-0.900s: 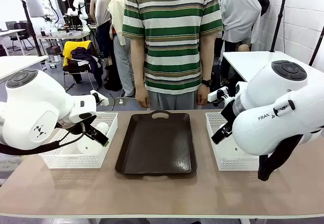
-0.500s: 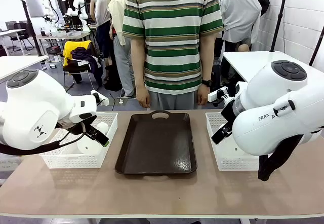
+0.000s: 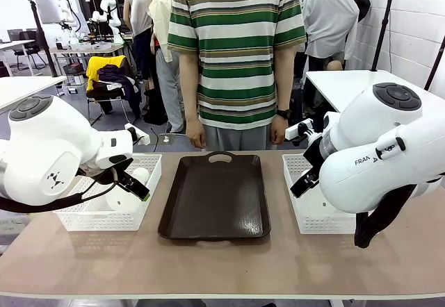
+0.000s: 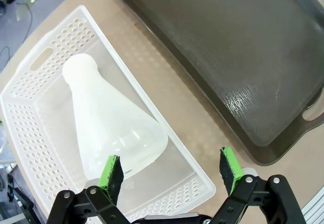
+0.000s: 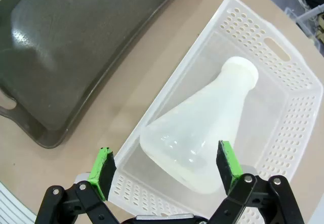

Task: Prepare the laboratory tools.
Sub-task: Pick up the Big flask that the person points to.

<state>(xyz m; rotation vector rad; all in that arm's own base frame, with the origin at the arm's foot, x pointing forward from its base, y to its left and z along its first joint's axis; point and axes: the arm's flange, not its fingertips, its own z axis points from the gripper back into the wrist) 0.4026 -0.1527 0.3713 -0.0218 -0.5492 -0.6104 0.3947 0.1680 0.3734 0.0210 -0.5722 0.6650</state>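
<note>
One frosted-white flask point(image 4: 109, 127) lies on its side in the left white mesh basket point(image 4: 50, 57). My left gripper point(image 4: 170, 172) hangs open above that basket's near rim, one green pad over the flask's base, nothing held. A second flask point(image 5: 202, 127) lies on its side in the right mesh basket point(image 5: 288, 107). Over it my right gripper point(image 5: 164, 168) stands open, its pads straddling the wide base without touching. In the front view the left flask point(image 3: 131, 190) shows behind the left arm's black fingers point(image 3: 132, 180).
A dark brown tray point(image 3: 215, 196) lies bare in the middle of the table between the two baskets point(image 3: 104, 213) point(image 3: 316, 217). A person in a striped shirt point(image 3: 236, 50) stands at the far edge, hands down at the sides.
</note>
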